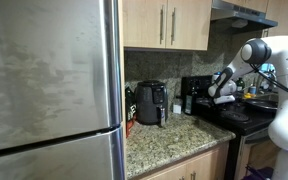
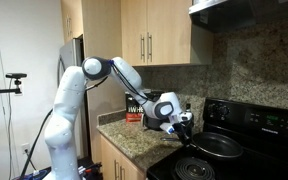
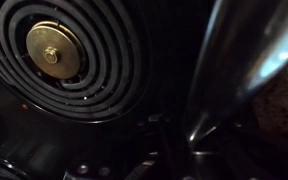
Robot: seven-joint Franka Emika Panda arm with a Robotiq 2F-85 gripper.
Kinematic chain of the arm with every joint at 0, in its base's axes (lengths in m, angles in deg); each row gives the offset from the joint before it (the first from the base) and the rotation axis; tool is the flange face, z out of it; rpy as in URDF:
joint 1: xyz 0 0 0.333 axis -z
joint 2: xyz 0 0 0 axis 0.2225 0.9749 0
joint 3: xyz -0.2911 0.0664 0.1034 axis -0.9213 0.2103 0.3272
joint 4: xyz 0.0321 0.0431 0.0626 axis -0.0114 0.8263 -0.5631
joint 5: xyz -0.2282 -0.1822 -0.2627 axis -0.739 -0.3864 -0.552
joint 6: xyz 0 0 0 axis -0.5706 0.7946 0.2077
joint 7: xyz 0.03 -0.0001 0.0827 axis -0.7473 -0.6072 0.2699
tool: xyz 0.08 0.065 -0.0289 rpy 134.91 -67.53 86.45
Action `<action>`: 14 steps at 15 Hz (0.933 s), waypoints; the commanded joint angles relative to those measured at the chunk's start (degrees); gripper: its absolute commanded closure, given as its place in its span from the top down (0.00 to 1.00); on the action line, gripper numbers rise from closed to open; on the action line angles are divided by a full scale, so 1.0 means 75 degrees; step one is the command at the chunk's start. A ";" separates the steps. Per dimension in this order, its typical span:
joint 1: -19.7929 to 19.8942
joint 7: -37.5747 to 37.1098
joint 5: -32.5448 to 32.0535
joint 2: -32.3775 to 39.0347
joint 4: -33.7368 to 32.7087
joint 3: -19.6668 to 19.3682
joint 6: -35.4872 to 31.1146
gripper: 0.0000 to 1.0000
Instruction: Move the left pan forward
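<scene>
Coil burner (image 2: 192, 168): black, on the near-left corner of the stove (image 2: 269, 125), close to the front edge. It is nearly as dark as the stove, so its outline is faint. I can't pick it out in the other exterior view.

Claw (image 2: 180, 123) hangs above and a bit behind the coil burner, over the stove's left edge, apart from it and not touching. It points down toward the cooktop. I can't tell whether the fingers are spread or pressed together; they are too small and dark in both exterior views.

Wide pan (image 2: 218, 146), grey rim, sits just behind and to the right of the coil burner. The claw is near its left rim, and contact is unclear.

Wrist view: bare coil (image 3: 59, 55) with a brass centre at upper left, and a blurred shiny bar down the right side. No pan is recognisable there.

In an exterior view the claw (image 1: 222, 92) sits over the stove, beyond the granite desk (image 1: 174, 140). A black appliance (image 1: 150, 102) stands on the desk, with the steel fridge (image 1: 44, 80) in the foreground.
</scene>
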 commanded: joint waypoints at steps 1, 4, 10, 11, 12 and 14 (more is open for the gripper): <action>-0.0152 -0.0147 -0.0210 0.0063 -0.0187 -0.0250 -0.0210 0.04; -0.0190 -0.0128 -0.0192 0.0104 -0.0147 -0.0300 -0.0275 0.04; -0.0199 -0.0062 -0.0048 -0.0059 0.0075 -0.0211 -0.0355 0.04; -0.0152 -0.0039 0.0059 -0.0039 0.0074 -0.0173 -0.0343 0.39; -0.0072 0.0061 0.0224 -0.0044 0.0099 -0.0095 -0.0394 0.44; 0.0063 0.0296 0.0623 -0.0127 0.0127 0.0058 -0.0309 0.56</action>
